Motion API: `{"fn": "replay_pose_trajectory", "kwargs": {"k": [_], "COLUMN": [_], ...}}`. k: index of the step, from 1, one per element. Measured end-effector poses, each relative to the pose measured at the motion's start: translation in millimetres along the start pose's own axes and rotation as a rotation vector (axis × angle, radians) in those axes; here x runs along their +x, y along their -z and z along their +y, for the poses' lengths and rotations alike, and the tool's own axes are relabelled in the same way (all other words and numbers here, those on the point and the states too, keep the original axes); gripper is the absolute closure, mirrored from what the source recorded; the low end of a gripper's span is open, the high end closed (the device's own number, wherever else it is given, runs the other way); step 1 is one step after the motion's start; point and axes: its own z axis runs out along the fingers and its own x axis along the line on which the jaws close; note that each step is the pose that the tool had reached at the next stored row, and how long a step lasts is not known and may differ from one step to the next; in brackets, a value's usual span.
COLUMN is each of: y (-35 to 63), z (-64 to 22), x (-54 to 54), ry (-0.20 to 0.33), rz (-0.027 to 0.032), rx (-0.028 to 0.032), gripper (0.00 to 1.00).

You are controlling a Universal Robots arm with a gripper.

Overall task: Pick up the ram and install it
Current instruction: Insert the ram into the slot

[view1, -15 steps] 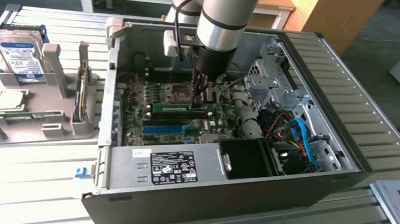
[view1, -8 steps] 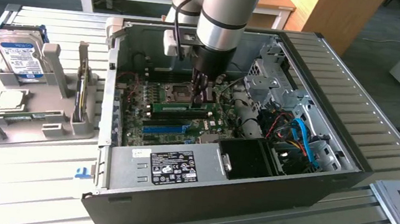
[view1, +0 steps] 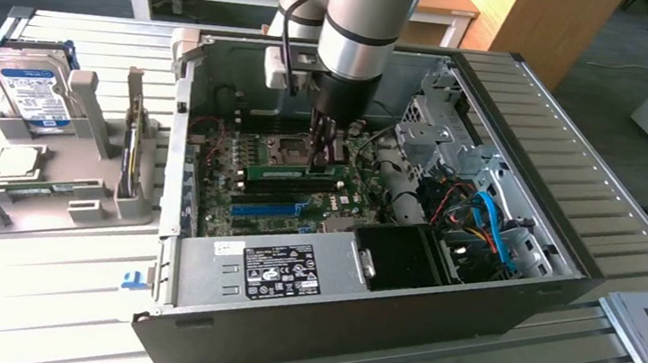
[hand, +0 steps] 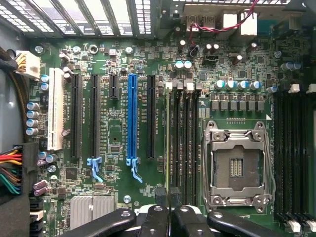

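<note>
The ram (view1: 288, 176) is a long green stick standing on edge in a memory slot beside the CPU socket (view1: 285, 148), inside the open computer case (view1: 557, 260). In the wrist view the ram (hand: 169, 138) shows edge-on as a thin green line running away from the fingertips. My gripper (view1: 329, 162) reaches down from above at the stick's end on the exterior view's right. Its black fingers (hand: 157, 217) sit close together with the stick's end between them, so the gripper (hand: 169, 197) is shut on the ram. The lower part of the stick is hidden in the slot.
The blue slot (hand: 132, 118) and black expansion slots lie beside the memory slots, with the CPU socket (hand: 236, 165) on the other side. A second green stick (view1: 130, 138) and a hard drive (view1: 35, 88) stand in a grey fixture (view1: 82, 183) outside the case. Cables (view1: 482, 221) crowd the drive bay.
</note>
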Motion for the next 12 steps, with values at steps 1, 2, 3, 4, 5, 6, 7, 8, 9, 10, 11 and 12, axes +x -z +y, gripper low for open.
{"fn": "replay_pose_trajectory", "kwargs": {"k": [1,2,3,4,5,6,7,8,9,10,11,12], "y": [-0.1,-0.1,-0.2,-0.2,-0.2,-0.3,-0.3,-0.3,-0.3,-0.3,-0.3,-0.3], "z": [0.0,0.0,0.0,0.0,0.0,0.0,0.0,0.0,0.0,0.1,0.1,0.1], "x": [-0.4,-0.8,-1.2,-1.5,-1.9,-2.2,-2.4,-2.5,-2.5,-2.6,-2.6,-2.6], "ry": [0.000,0.000,0.000,0.000,0.000,0.000,0.000,0.000,0.000,0.000,0.000,0.000], "rz": [0.0000,0.0000,0.0000,0.0000,0.0000,0.0000,0.0000,0.0000,0.0000,0.0000,0.0001,0.0001], "rx": [0.0000,0.0000,0.0000,0.0000,0.0000,0.0000,0.0000,0.0000,0.0000,-0.0001,0.0000,-0.0001], "gripper": [0.88,0.88,0.88,0.88,0.88,0.88,0.88,0.88,0.88,0.88,0.88,0.88]}}
